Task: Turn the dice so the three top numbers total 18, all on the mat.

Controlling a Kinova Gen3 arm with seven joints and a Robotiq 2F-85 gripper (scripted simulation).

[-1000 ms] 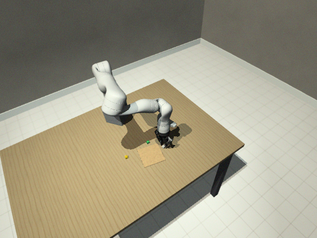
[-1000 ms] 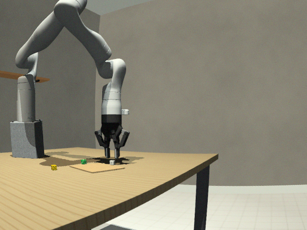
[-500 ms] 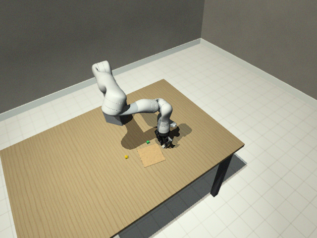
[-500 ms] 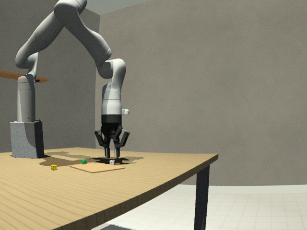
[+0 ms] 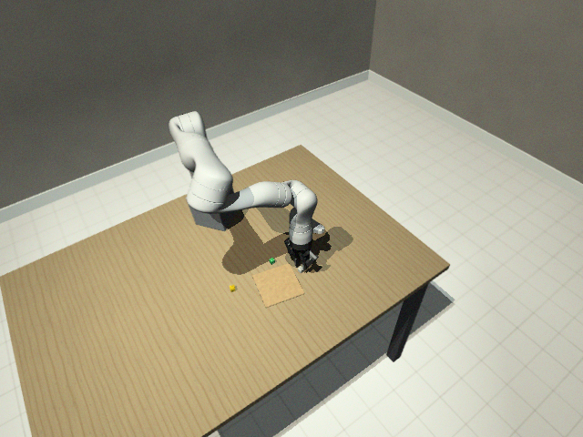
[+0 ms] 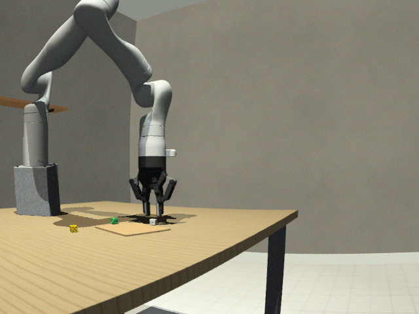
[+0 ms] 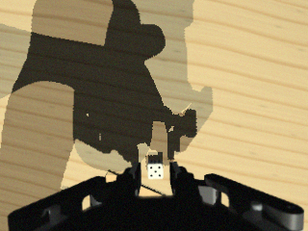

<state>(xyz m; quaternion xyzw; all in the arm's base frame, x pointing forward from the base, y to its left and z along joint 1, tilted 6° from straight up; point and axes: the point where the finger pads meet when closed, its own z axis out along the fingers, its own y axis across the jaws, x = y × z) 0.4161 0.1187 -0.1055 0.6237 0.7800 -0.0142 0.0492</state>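
A small white die [image 5: 300, 269] lies on the table just off the far right corner of the tan mat [image 5: 278, 284]. My gripper [image 6: 152, 213] points straight down right above it, fingers partly apart and holding nothing. In the wrist view the white die [image 7: 154, 170] shows between the two fingertips, dark pips on its top face. In the side view the white die [image 6: 152, 221] rests on the wood below the fingertips. A green die [image 5: 271, 260] lies off the mat by its far edge. A yellow die [image 5: 232, 288] lies on the table left of the mat.
The arm's grey base block [image 5: 209, 218] stands at the back of the table. The table's right edge [image 5: 437, 272] is well away from the mat. The arm's shadow falls across the wood around the gripper.
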